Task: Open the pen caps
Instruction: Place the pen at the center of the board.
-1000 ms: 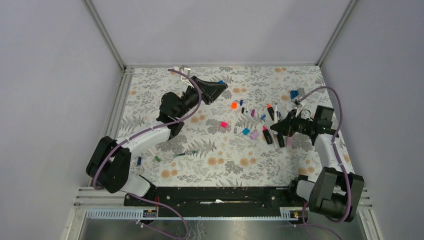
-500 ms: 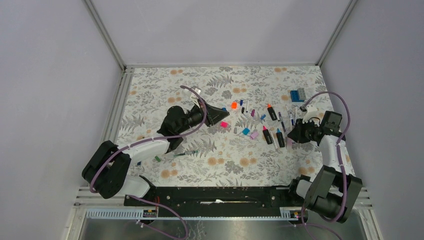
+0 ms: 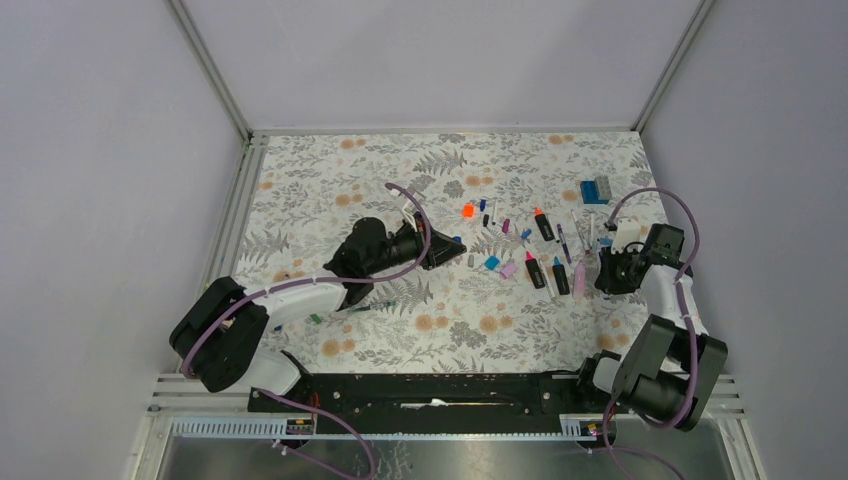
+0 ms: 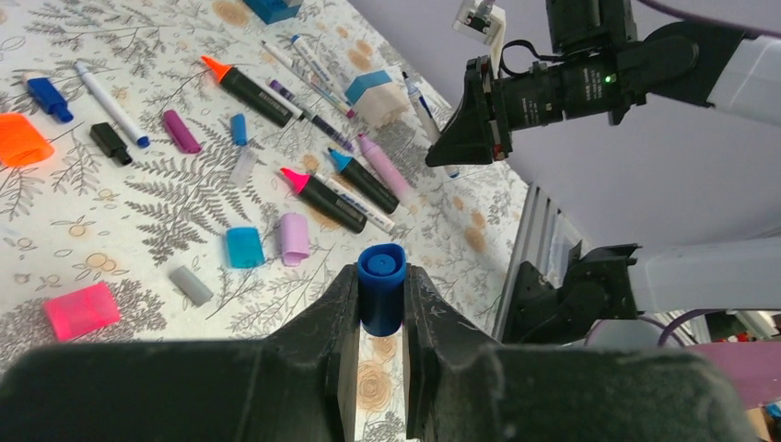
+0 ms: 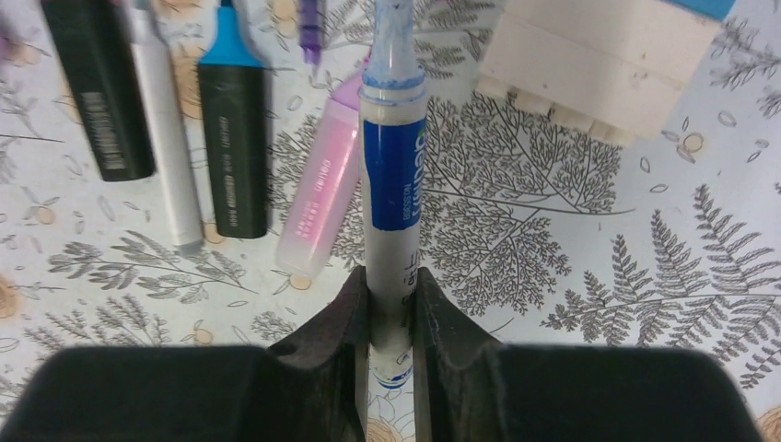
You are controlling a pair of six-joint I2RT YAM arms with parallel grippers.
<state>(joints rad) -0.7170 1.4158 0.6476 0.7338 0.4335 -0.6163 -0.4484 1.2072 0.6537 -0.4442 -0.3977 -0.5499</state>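
L hand grips blue cap, R hand grips pen; both swung back in, so I log one opened.

Pens w/ loose caps mid-right on table; block behind them, far rt.

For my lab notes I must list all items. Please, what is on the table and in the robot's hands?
Black highlighters: three, orange, pink, blue tips, right of centre.
Lilac highlighter: one, beside them.
Stubby loose caps: four, orange, pink, cyan, lilac, mid-table.
Slim loose caps: several, purple, blue, black, grey, mid-table.
Thin pens: several, mostly white, right side.
Green pen: one, left of centre.
Blue block: one, far right.
Blue-and-white block: one, right side.
Left hand: shut on blue cap.
Right hand: shut on white-and-blue pen.
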